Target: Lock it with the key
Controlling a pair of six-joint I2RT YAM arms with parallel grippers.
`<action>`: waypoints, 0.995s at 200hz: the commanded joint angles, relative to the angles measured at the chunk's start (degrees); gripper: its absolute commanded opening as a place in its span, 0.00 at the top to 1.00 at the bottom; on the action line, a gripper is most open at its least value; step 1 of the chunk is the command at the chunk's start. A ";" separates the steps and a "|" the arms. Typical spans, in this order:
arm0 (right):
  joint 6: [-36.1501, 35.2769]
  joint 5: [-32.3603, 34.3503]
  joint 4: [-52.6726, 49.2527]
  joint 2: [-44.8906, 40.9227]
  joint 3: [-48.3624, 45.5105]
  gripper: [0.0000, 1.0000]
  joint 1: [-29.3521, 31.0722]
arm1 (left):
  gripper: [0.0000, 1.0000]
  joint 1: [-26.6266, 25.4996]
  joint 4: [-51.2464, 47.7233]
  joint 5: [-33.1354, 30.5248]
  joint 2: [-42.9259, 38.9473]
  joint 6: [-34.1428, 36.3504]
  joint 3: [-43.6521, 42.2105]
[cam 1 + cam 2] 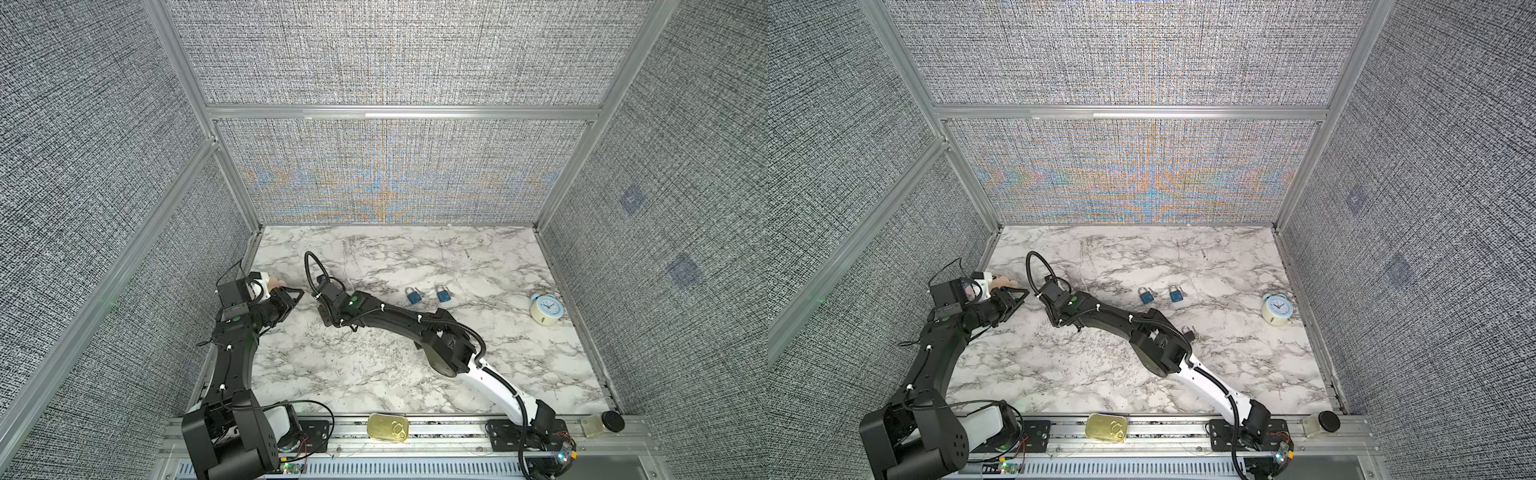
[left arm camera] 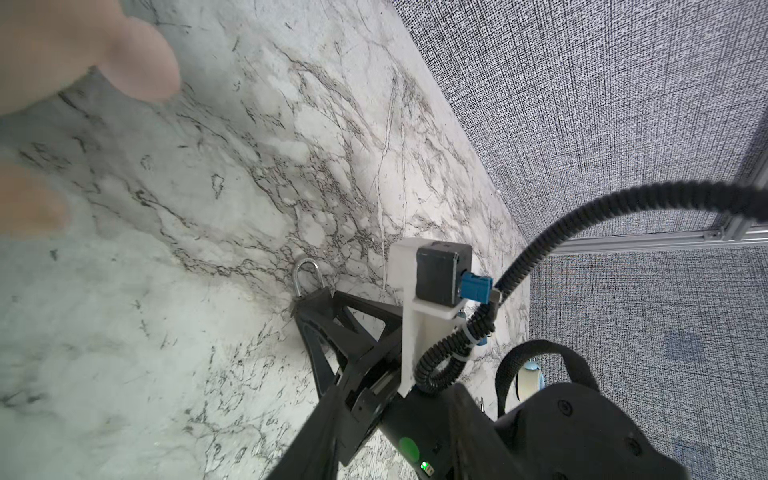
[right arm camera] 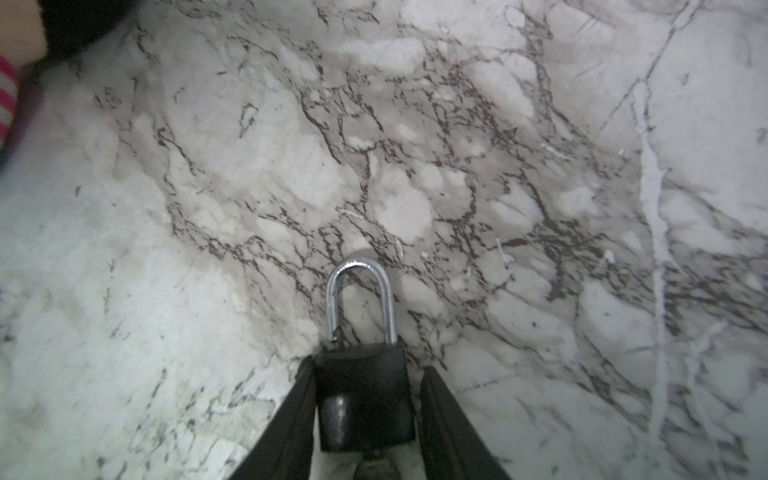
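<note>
The black padlock lies flat on the marble table, left of centre and well left of the blue padlocks. It is hidden under the right wrist in both top views. Its shackle looks sprung, with one leg seated in the body and the other ending just outside it. The right gripper straddles the body with its jaws narrow. One finger touches a side, while a sliver of table shows between the other finger and the lock, so I judge the grasp unfinished. To do it well, the jaws should meet the flat sides squarely, low on the body, and close without nudging the lock askew, leaving the shackle free to be pressed home. The left gripper sits just to the left, near the wall. I cannot tell whether it is empty or pinching a key, but a key's head shows at the bottom of the black padlock, in its keyhole. A firm, level hold matters, since a key would push against the lock.
</note>
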 commanded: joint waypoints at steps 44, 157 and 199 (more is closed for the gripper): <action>-2.84 -0.22 1.57 -7.17 -10.15 0.74 -0.52 | 0.56 0.09 3.46 2.94 0.07 0.17 -1.07; -2.03 -2.70 3.74 -23.24 -36.50 0.78 -2.33 | 0.56 0.09 3.64 2.72 0.31 0.39 -1.75; -1.35 -2.47 3.29 -28.55 -44.50 0.71 -2.32 | 0.56 0.07 3.45 2.00 0.22 0.57 -1.95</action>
